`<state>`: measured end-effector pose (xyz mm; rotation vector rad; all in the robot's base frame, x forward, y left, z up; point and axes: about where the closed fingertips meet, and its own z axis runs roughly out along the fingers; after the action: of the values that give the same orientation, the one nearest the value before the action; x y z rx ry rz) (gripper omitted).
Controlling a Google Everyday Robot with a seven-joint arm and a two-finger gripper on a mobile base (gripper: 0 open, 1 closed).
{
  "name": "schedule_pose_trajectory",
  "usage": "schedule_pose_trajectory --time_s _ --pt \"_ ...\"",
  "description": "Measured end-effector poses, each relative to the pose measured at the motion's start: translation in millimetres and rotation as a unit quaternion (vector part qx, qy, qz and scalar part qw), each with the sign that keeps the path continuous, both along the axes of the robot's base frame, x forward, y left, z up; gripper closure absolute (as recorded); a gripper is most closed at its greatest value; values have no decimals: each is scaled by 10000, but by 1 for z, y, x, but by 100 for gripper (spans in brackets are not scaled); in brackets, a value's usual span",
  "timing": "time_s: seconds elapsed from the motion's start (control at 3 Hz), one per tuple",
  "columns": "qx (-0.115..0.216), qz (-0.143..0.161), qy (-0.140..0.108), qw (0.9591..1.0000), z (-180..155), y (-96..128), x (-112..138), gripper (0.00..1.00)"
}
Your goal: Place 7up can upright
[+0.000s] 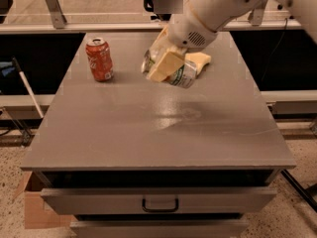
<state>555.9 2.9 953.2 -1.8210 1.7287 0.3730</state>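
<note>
The 7up can [179, 75], silver with a green band, is held in my gripper [162, 63] above the grey table [148, 128], tilted on its side with one end to the left and the other to the lower right. The cream-coloured fingers [163, 66] are shut across its middle. The white arm comes in from the upper right. A shadow lies on the tabletop below the can.
A red-orange soda can [99, 59] stands upright at the table's back left. A yellow sponge [200, 61] lies behind the gripper. A drawer with a handle [159, 205] is below the front edge. A cardboard box [34, 207] sits on the floor at left.
</note>
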Motion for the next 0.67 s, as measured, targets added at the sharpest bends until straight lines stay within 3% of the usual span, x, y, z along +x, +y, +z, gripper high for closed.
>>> schedule_pose_trajectory --time_s 0.33,0.67 --pt "1596 -97 179 9870 11 -16 2 100" --pt "3148 -36 679 9467 21 -16 -5 100"
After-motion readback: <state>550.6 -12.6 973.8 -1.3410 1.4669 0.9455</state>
